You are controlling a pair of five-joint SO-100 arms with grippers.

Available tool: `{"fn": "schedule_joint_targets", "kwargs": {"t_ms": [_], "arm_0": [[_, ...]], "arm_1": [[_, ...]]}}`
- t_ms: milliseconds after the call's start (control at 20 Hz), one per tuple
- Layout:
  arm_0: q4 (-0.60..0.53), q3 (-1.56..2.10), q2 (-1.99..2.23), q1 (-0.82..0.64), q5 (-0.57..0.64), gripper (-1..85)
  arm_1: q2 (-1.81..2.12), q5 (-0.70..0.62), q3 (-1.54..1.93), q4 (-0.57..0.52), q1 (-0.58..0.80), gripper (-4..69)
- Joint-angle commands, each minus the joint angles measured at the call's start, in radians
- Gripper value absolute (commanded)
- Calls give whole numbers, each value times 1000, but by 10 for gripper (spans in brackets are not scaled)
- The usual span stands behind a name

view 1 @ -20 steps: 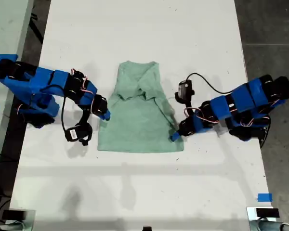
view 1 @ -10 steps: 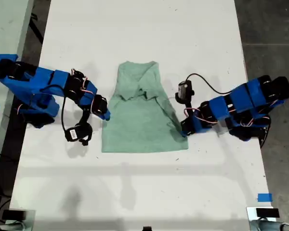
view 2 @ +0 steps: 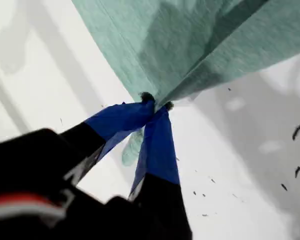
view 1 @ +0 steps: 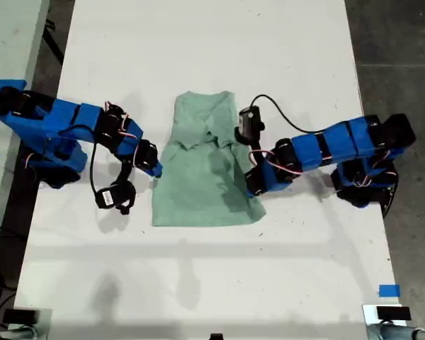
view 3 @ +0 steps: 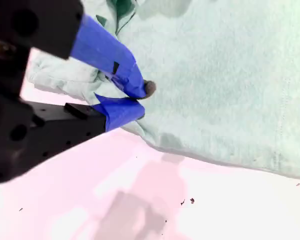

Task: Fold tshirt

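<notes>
The tshirt (view 1: 204, 170) lies on the white counter (view 1: 212, 42) about midway between its long edges, partly folded, with its upper part bunched over the middle and its lower hem running straight across.

My first claw (view 2: 155, 106) is closed tight, its blue-taped tips pinching a gathered corner of the tshirt (view 2: 200, 45) so that the cloth rises from the tips in a taut fan. In the exterior view this is the arm coming in from the exterior view's right, its claw (view 1: 255, 185) over the cloth's edge on that side, where the fabric is drawn inward and lifted off the counter.

My second claw (view 3: 135, 100) sits at the opposite edge of the tshirt (view 3: 225, 75), the one toward the exterior view's left (view 1: 156, 170). Its two blue tips are close together near the cloth's edge, though I cannot tell for sure whether the tips are gripping the cloth. The cloth on that side lies flat on the counter (view 3: 140, 210).
</notes>
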Motion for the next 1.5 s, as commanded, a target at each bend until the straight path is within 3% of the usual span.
{"fn": "schedule_joint_targets", "kwargs": {"t_ms": [0,200,250,300,400,650,950,1150,1350,1450], "arm_0": [[-11,-12,32,11,0,25],[-3,-12,41,6,3,25],[-3,-12,44,5,3,25],[-2,-12,44,5,3,26],[2,-11,44,0,2,30],[15,-11,44,-3,5,30],[46,-12,87,-12,-5,32],[130,-23,137,-34,-6,7],[196,-41,178,-38,-8,1],[210,-55,195,-32,-9,37]], "arm_1": [[-242,-21,-327,-5,17,-14],[-511,-6,-528,-35,21,-16],[-528,6,-528,-49,23,14],[-534,9,-529,-48,25,139],[-522,17,-560,34,23,307],[-304,5,-644,334,29,289],[-63,-26,-578,512,84,271],[137,-29,-336,503,133,244],[351,-23,-69,391,175,228],[433,-26,26,348,190,218]]}}
